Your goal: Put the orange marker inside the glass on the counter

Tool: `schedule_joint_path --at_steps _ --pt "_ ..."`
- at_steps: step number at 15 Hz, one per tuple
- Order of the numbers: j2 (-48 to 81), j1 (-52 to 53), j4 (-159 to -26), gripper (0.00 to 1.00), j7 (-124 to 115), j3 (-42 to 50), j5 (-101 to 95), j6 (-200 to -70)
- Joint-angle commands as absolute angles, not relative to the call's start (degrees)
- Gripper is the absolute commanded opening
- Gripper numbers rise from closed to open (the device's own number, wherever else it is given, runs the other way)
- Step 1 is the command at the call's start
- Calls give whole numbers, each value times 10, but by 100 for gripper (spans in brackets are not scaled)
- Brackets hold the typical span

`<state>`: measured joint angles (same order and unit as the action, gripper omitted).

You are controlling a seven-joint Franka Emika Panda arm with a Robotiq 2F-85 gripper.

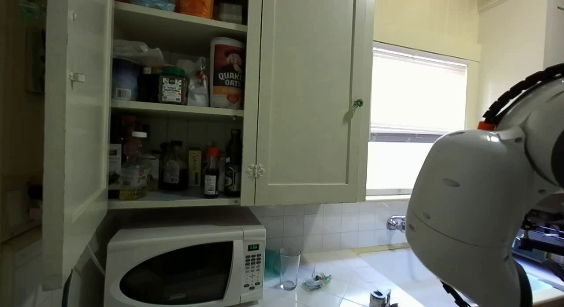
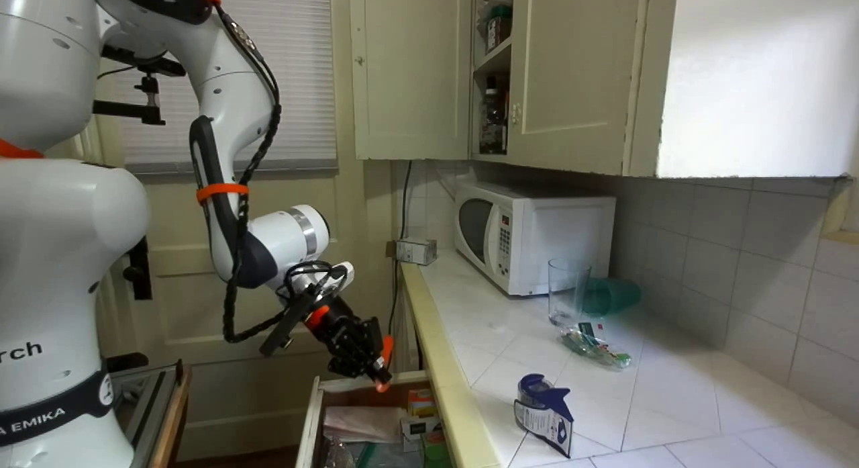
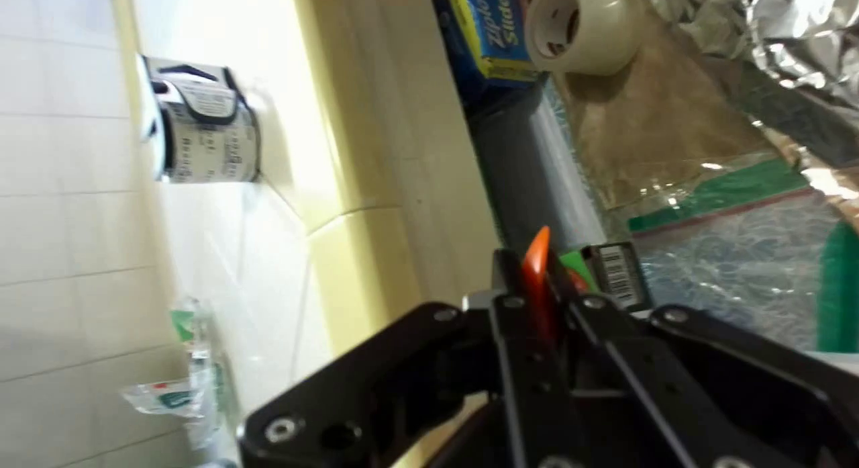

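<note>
Clamps the orange marker (image 2: 387, 350) between the fingers of the gripper (image 3: 532, 270). Holds it above the open drawer (image 2: 313, 421), just left of the counter (image 2: 671, 401) in an exterior view. Hovers well apart from the glass (image 2: 567, 293), upright farther off to the right, between the microwave (image 2: 564, 233) and a crumpled clear wrapper (image 2: 594, 347), with a teal cup (image 2: 614, 297) just beside and a blue-and-white package (image 2: 545, 414) nearer.
</note>
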<state>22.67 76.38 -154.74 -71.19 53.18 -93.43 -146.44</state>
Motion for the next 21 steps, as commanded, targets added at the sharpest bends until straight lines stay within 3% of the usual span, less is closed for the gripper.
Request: schedule_joint_path --at_steps 1,6,8,11,12,13,14,17,18,20,21 --pt "143 805 -1590 2 -808 572 -963 -1366" --pt "114 820 -1574 2 -941 633 -1039 -1294" --pt "33 839 -1609 2 -984 689 -1106 -1231" --pt "2 823 -1572 2 -975 772 -1236 -1312" --pt "17 708 -1576 9 -960 612 -1176 -1238" --pt "-2 707 -1574 9 -957 638 -1206 -1252" --pt "37 820 -1566 9 -984 762 -1214 -1304" --pt "11 821 -1567 9 -975 768 -1220 -1304" --pt "10 820 -1551 2 -970 770 -1235 -1287" --pt "-1 816 -1519 2 -955 778 -1256 -1252" --pt "-30 706 -1505 2 -936 674 -1277 -1217"
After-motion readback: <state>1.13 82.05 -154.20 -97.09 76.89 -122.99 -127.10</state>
